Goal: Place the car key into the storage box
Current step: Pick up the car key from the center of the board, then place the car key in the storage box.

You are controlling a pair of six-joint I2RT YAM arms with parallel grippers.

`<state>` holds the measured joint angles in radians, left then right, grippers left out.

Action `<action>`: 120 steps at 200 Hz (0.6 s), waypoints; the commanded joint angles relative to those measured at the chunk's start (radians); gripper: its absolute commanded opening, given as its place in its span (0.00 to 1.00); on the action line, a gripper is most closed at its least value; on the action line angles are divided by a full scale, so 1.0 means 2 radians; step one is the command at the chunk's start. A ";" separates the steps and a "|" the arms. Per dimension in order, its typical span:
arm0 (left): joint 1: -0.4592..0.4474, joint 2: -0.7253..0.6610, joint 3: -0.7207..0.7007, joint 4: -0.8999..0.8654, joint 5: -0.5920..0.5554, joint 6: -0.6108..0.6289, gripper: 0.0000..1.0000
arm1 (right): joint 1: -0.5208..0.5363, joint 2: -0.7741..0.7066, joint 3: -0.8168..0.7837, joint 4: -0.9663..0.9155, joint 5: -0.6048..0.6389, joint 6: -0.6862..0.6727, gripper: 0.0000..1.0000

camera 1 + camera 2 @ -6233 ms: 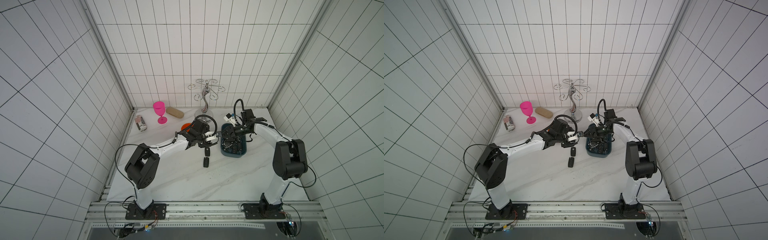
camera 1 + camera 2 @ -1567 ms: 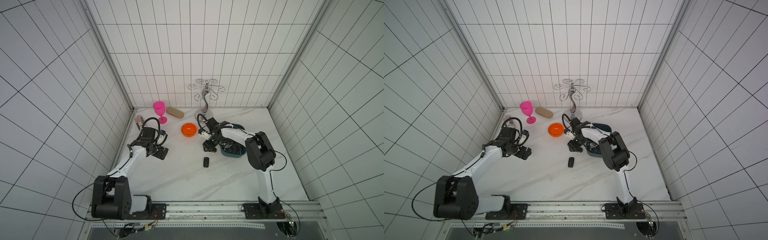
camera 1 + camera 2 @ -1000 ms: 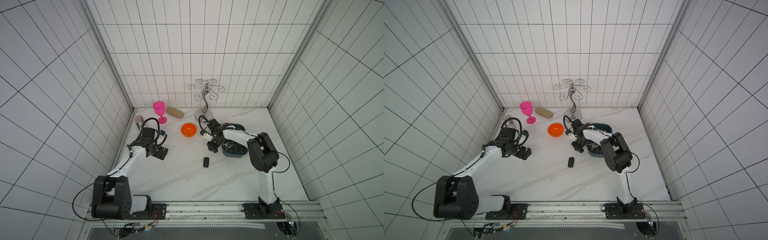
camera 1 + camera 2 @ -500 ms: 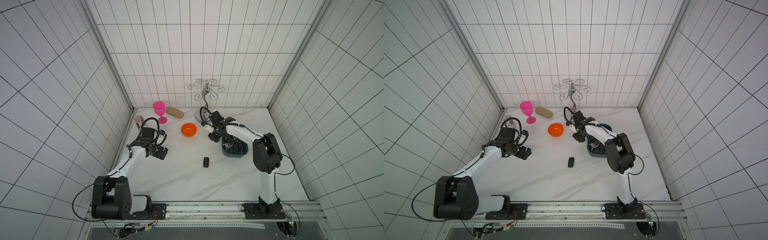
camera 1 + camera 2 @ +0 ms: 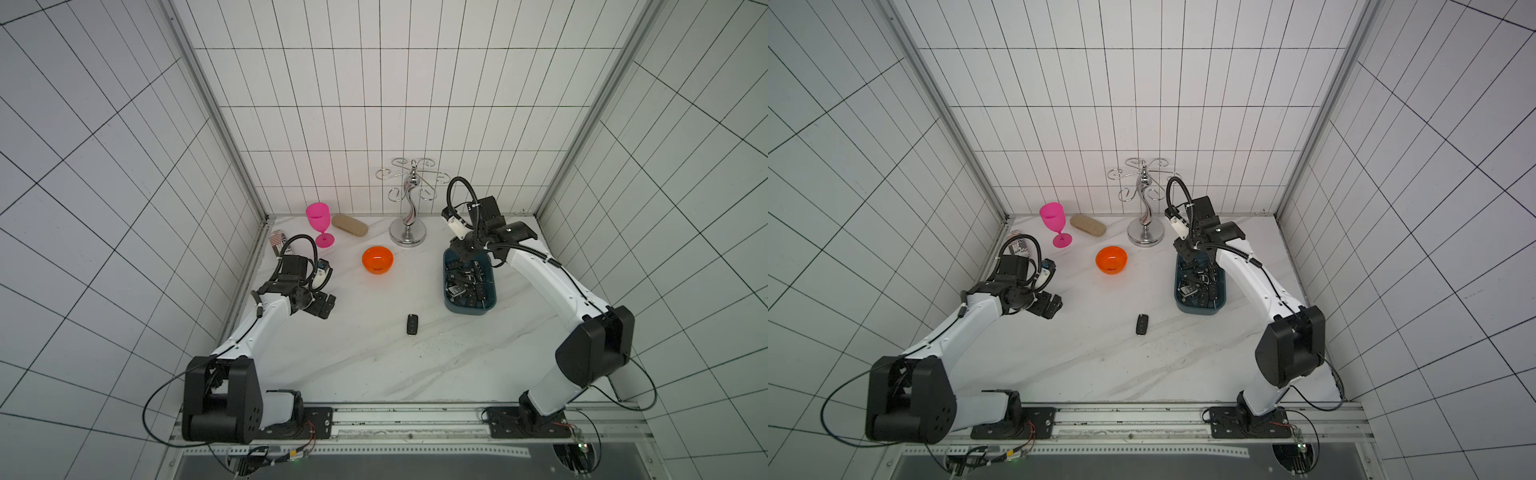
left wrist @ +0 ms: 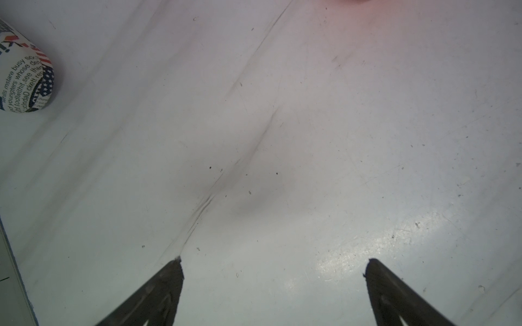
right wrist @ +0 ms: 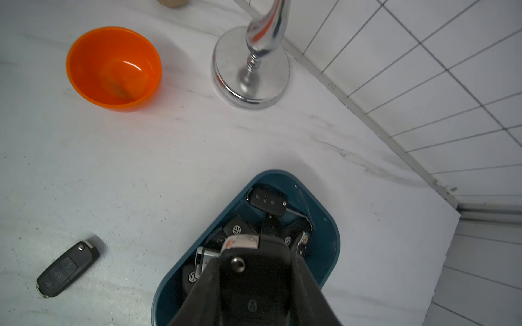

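Right wrist view: right claw [image 7: 255, 256] clamps car key [image 7: 255, 285] by its side edges over storage box [image 7: 324, 248], key likely light, rigid, slick; left claw [image 6: 274, 262] stands apart, empty.

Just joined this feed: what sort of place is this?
Probably a lab test cell: tiled panels box in a marble-look tabletop; left arm and right arm mount on a metal rail.

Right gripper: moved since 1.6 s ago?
Yes. The right gripper, shut on a car key, went from the table beside the storage box to over the box's far end, toward the back wall.
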<state>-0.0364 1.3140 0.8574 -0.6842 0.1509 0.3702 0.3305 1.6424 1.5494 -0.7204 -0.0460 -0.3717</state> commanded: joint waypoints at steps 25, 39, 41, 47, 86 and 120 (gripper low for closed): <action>0.004 -0.002 0.000 0.008 0.003 -0.004 0.98 | -0.039 -0.025 -0.054 -0.048 -0.095 0.036 0.24; 0.005 -0.002 0.000 0.007 0.005 -0.004 0.98 | -0.046 -0.025 -0.071 -0.053 -0.101 0.038 0.24; 0.005 -0.002 0.000 0.006 0.004 -0.004 0.98 | -0.047 -0.026 -0.074 -0.053 -0.103 0.038 0.24; 0.005 -0.001 0.000 0.005 0.005 -0.004 0.98 | -0.049 -0.026 -0.083 -0.054 -0.107 0.037 0.24; 0.012 0.002 -0.002 0.011 0.006 -0.015 0.98 | -0.065 -0.028 -0.129 -0.049 -0.126 0.036 0.23; 0.017 0.011 0.001 0.009 0.007 -0.016 0.98 | -0.070 -0.023 -0.143 -0.045 -0.133 0.033 0.24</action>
<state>-0.0109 1.3224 0.8574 -0.6842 0.1528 0.3546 0.2024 1.6127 1.2922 -0.8032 -0.2687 -0.2981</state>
